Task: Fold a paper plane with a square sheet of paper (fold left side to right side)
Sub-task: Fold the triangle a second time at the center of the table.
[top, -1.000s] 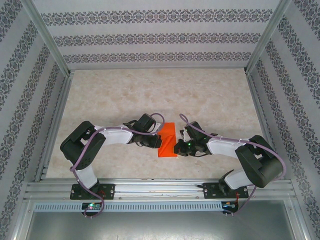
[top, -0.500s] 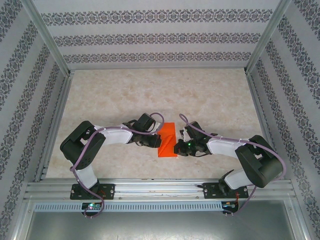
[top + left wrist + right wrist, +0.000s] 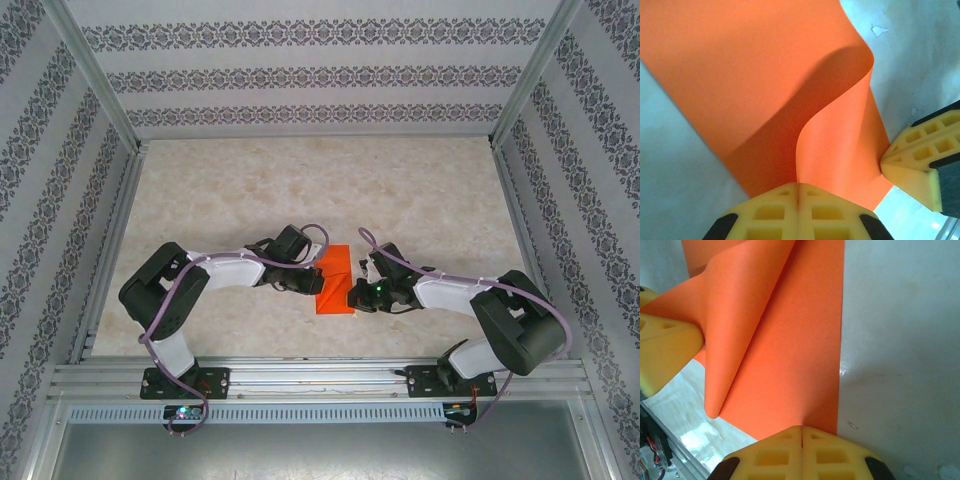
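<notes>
The square sheet of paper [image 3: 337,272] is bright orange-red and lies mid-table between the two arms, its left part lifted and curling over toward the right. In the left wrist view, the raised flap of the paper [image 3: 840,145] runs straight into the seam of my left gripper [image 3: 799,186], which is shut on its edge. My right gripper [image 3: 802,429] is shut, its tips resting on the flat paper [image 3: 790,365] close to the right edge. From above, the left gripper [image 3: 312,284] and right gripper [image 3: 352,296] flank the sheet.
The marbled beige tabletop [image 3: 320,190] spreads out behind the paper. Patterned walls and metal frame posts [image 3: 110,230] close in the left, right and far sides. An aluminium rail [image 3: 320,375] with both arm bases runs along the near edge.
</notes>
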`<state>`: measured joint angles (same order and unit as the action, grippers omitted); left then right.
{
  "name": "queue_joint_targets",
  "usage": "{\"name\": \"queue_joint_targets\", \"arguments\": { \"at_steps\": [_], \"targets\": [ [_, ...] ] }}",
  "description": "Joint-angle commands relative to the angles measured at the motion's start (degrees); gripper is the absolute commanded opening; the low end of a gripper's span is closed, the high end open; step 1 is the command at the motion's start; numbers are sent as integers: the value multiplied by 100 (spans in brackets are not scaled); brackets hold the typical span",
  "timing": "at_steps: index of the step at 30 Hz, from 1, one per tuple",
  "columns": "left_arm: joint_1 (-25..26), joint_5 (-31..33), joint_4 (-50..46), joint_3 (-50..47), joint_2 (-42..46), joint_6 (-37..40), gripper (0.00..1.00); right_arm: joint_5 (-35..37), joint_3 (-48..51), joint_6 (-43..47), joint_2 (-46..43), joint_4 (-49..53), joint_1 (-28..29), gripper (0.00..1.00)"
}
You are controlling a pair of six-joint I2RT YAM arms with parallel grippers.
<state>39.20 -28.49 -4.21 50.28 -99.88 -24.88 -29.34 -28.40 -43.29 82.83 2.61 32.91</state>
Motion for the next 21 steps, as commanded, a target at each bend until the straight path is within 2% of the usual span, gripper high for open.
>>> {"name": "queue_joint_targets", "arguments": {
  "at_steps": [1, 21],
  "targets": [
    [-92, -29, 4, 52, 197, 195, 3, 254, 9, 84, 120, 417, 55, 0],
    [-92, 64, -23, 191, -85, 259, 3, 236, -5, 95, 155, 416, 51, 0]
  ]
}}
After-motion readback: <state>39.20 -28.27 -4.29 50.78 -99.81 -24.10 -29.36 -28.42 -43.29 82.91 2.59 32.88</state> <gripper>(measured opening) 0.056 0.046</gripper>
